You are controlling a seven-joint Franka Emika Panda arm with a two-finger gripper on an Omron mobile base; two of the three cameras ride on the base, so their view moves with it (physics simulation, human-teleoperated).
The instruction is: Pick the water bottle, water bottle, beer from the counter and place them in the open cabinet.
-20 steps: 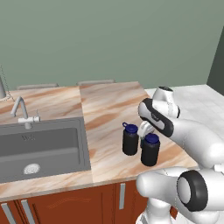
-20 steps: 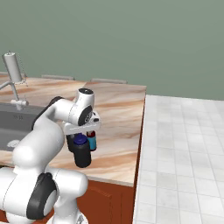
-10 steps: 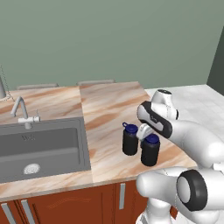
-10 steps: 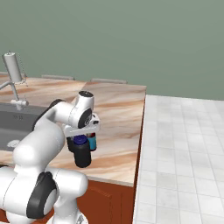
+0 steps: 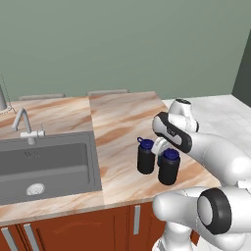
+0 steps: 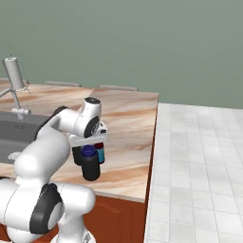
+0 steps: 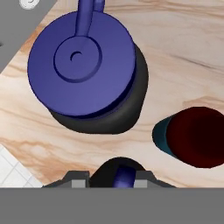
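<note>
Hand view: beer [image 7: 192, 136] beside far water bottle [image 7: 85, 70]; fingers [image 7: 78, 179] clenched on near water bottle [image 5: 168, 166], worktop [image 5: 117, 122].

The counter [image 5: 117, 122] looks like smooth pink-brown stone with darker streaks. The two water bottles [image 5: 145, 156] [image 5: 168, 166] look like matt black plastic with smooth blue lids. The sink [image 5: 46, 164] is dull grey metal. The cabinet doors [image 5: 73, 230] below look like shiny red-brown wood.

You've got two black water bottles [image 5: 145, 157] [image 5: 168, 166], blue lids, upright on the marble counter [image 5: 122, 117]; beer [image 7: 192, 136] just beside.
</note>
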